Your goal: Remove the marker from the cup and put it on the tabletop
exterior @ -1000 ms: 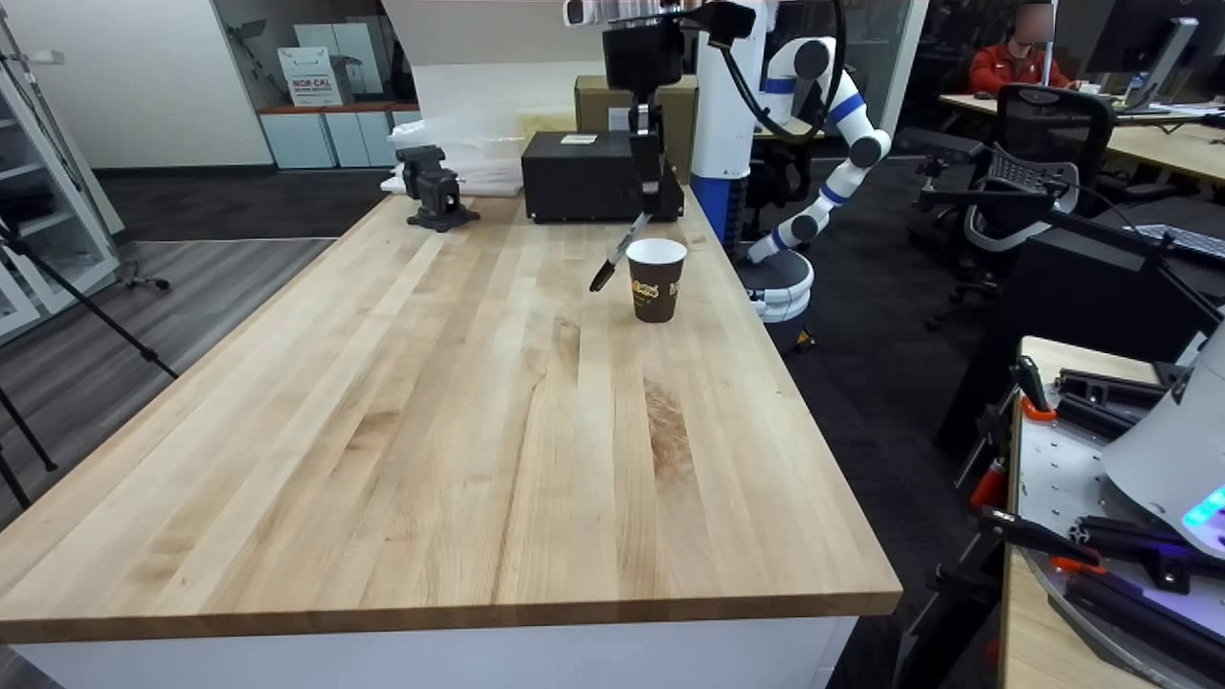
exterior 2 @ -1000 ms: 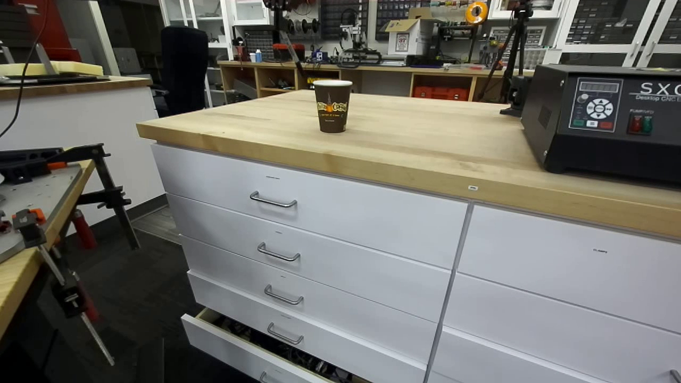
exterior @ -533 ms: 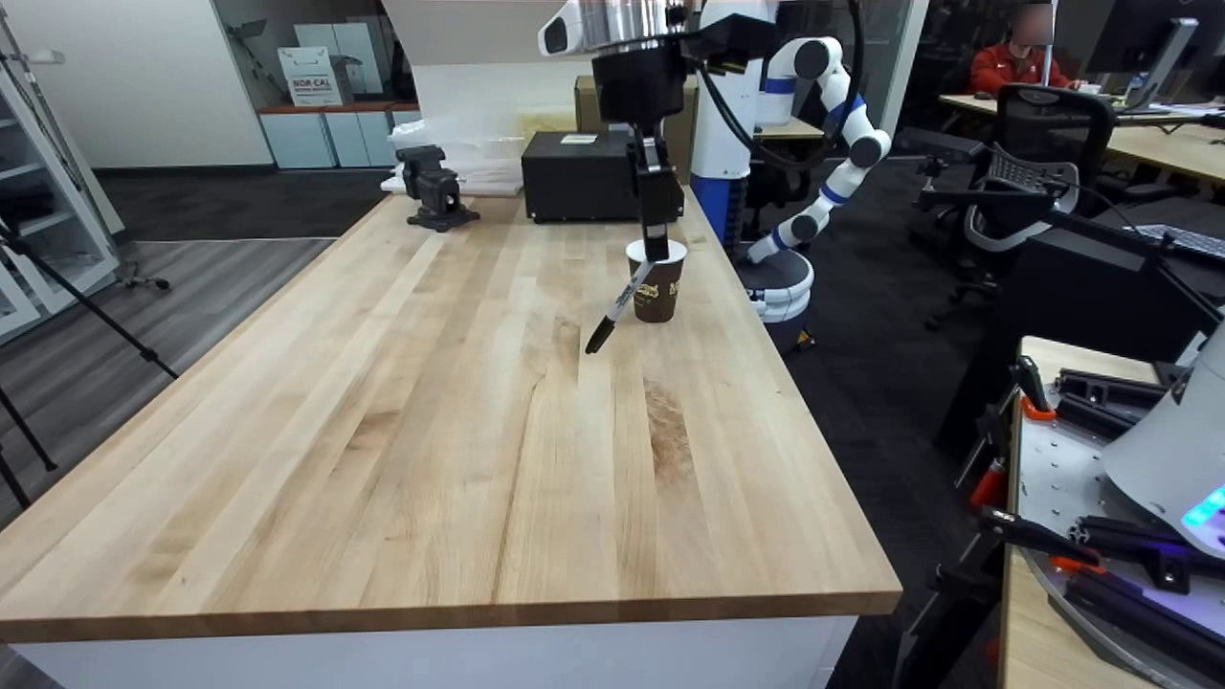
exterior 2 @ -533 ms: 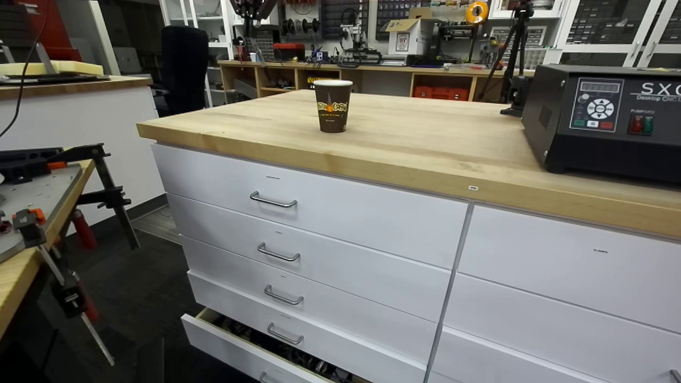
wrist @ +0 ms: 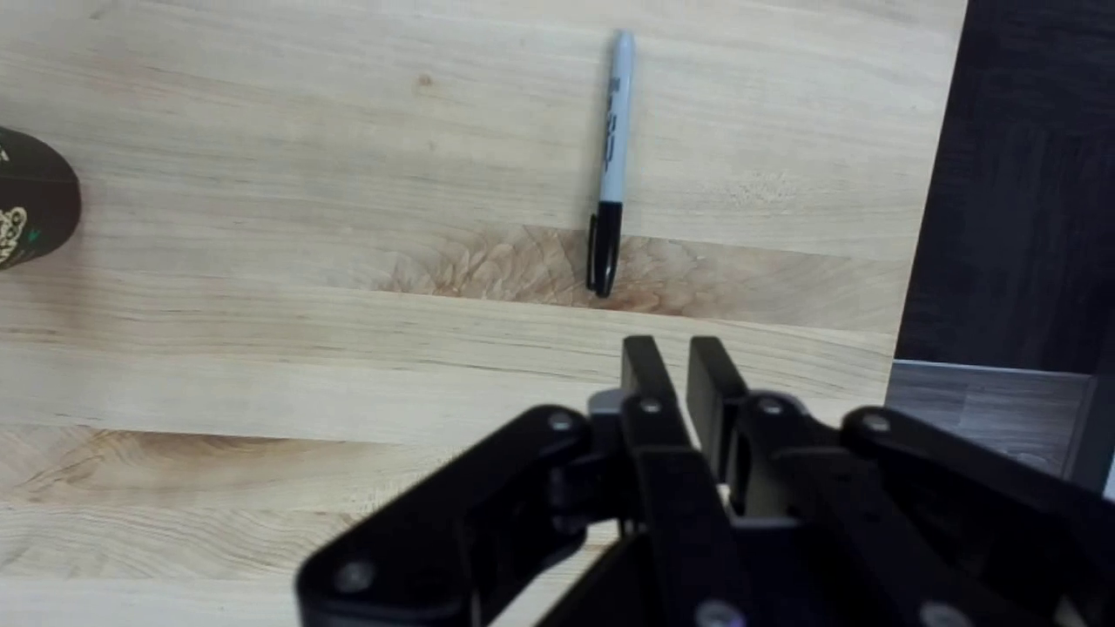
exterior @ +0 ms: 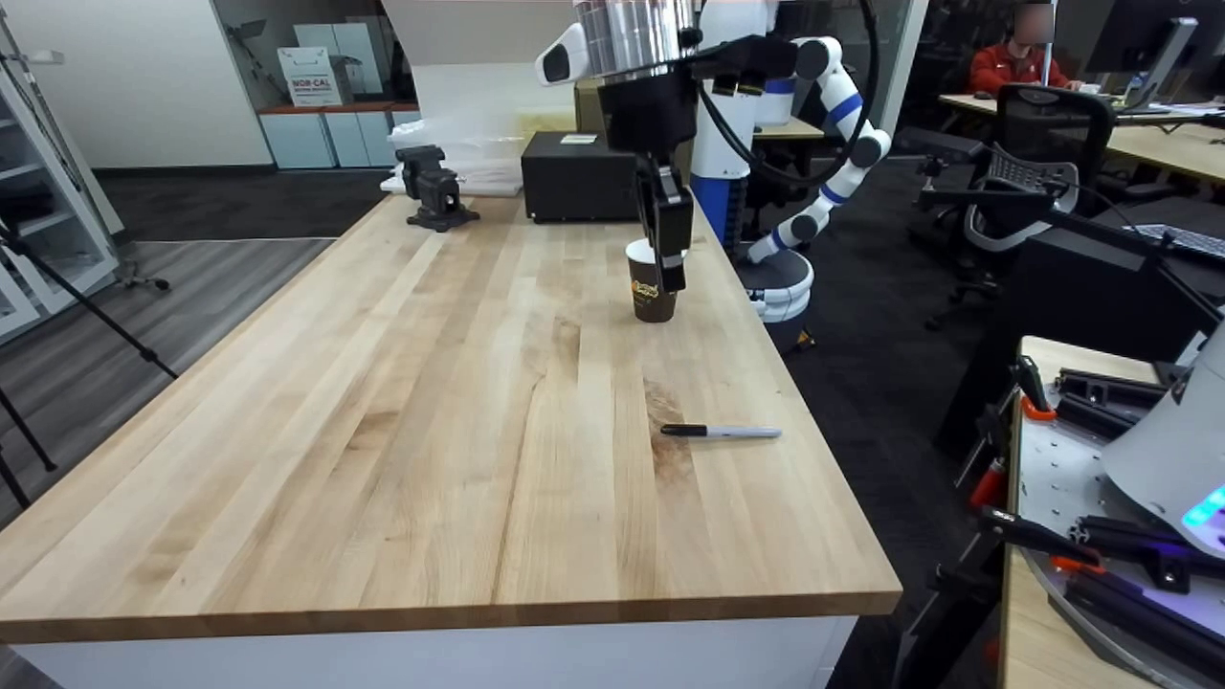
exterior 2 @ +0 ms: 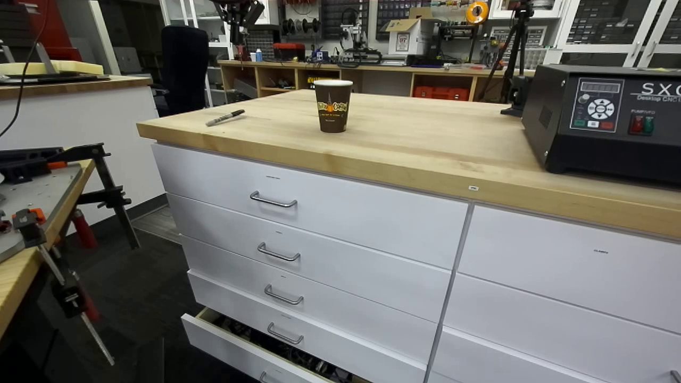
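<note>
A gripper [wrist: 672, 345], fingers [wrist: 645, 370] narrowly parted, hangs above the tabletop [exterior: 431, 478] where the marker [wrist: 614, 165] lies well apart from the upright cup [exterior 2: 333, 109]

“Desktop CNC” box [exterior 2: 612, 146], “NOR-CAL” carton [exterior: 314, 80]

Qty: 1 marker [wrist: 615, 148], 1 cup [exterior 2: 333, 111], 1 pr fingers [wrist: 646, 373].

A pale wall [exterior: 144, 86] rises above a dark floor [exterior: 230, 206].
</note>
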`<move>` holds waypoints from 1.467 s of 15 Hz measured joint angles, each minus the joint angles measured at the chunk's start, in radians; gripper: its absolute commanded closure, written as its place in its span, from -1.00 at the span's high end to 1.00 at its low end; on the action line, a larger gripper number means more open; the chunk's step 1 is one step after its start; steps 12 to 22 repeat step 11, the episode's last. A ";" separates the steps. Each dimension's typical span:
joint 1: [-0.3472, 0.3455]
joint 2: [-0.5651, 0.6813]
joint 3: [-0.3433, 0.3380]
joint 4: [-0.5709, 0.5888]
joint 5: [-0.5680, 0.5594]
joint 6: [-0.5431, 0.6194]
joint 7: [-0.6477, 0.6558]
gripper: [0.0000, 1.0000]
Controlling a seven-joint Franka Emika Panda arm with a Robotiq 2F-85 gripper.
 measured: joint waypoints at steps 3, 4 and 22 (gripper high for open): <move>0.000 0.000 0.000 -0.008 -0.001 0.002 -0.012 0.08; 0.000 0.000 -0.001 -0.009 -0.004 0.004 -0.012 0.22; -0.003 -0.016 -0.016 -0.020 -0.010 0.037 -0.012 0.49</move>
